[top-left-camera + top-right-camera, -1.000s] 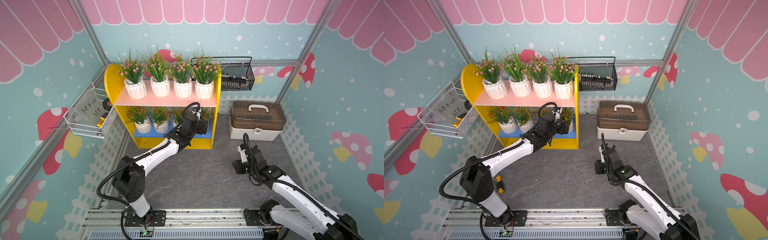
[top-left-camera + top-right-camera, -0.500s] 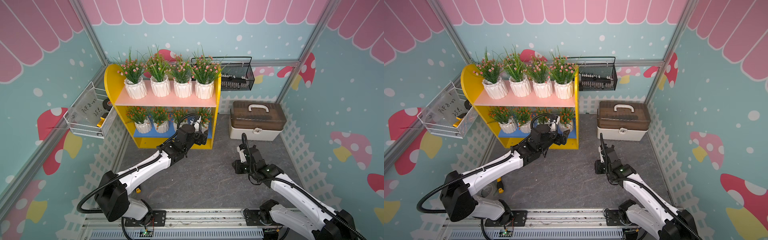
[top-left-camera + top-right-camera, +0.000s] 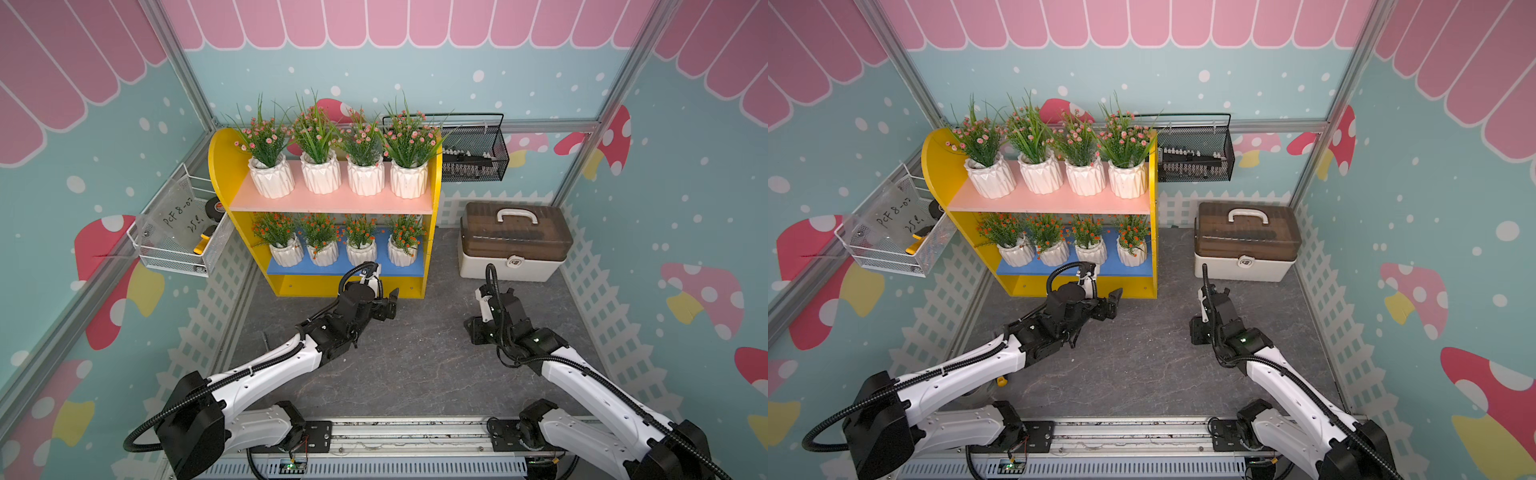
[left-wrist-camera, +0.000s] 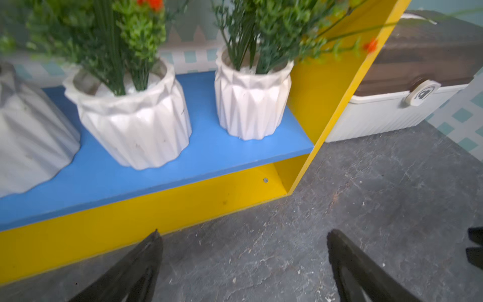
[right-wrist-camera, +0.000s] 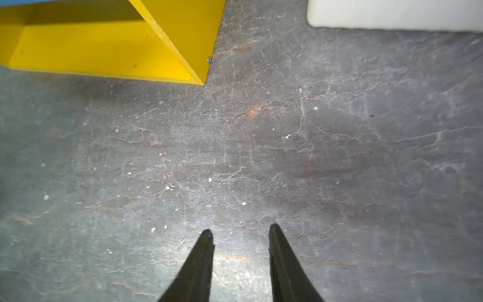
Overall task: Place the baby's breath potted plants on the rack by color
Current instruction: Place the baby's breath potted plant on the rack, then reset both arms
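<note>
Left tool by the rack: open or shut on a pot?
Open. In the left wrist view the left tool spreads wide over the floor, nothing between; the nearest pot stands clear on the blue board.

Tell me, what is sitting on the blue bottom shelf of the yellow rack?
Four white ribbed pots of green sprigs with orange-red blossoms stand in a row on the blue lower board. The pink upper board covers its back part, so anything there is hidden.

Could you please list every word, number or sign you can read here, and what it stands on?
"PCF 8-0": handwritten on the clear sheet in the white wire basket; final character unclear.
"25": below it; rest illegible.
Emblem on the latch of the storage box: too blurred to read.
</note>
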`<action>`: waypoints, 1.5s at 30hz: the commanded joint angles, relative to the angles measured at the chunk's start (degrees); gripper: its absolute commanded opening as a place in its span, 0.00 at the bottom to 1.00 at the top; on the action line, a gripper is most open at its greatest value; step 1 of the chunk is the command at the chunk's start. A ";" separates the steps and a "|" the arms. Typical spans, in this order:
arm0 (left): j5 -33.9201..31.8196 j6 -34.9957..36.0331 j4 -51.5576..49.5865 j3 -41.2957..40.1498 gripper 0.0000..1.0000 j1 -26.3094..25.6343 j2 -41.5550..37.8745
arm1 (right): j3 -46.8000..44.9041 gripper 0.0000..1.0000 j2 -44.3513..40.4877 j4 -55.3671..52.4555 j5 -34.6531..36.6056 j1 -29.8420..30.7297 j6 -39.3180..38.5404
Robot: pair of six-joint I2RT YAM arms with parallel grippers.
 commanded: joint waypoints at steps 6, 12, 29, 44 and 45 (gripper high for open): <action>-4.14 -4.09 -2.62 -4.19 0.99 -0.13 -6.39 | 2.99 0.63 -0.64 3.01 3.03 -3.53 -1.82; -6.11 1.87 -11.66 1.92 0.99 0.81 -10.19 | 5.38 1.00 -0.59 3.63 -0.57 -10.41 -3.15; -2.99 2.92 -16.72 14.49 0.99 16.72 -12.19 | 6.77 1.00 3.56 7.50 13.99 -22.32 -5.08; 9.91 3.20 10.32 -9.67 0.99 42.54 -7.50 | -4.51 1.00 9.11 30.30 16.23 -28.66 -13.19; 10.22 3.41 12.73 -11.01 0.99 43.02 -6.31 | -5.64 1.00 9.16 32.19 16.09 -28.86 -14.12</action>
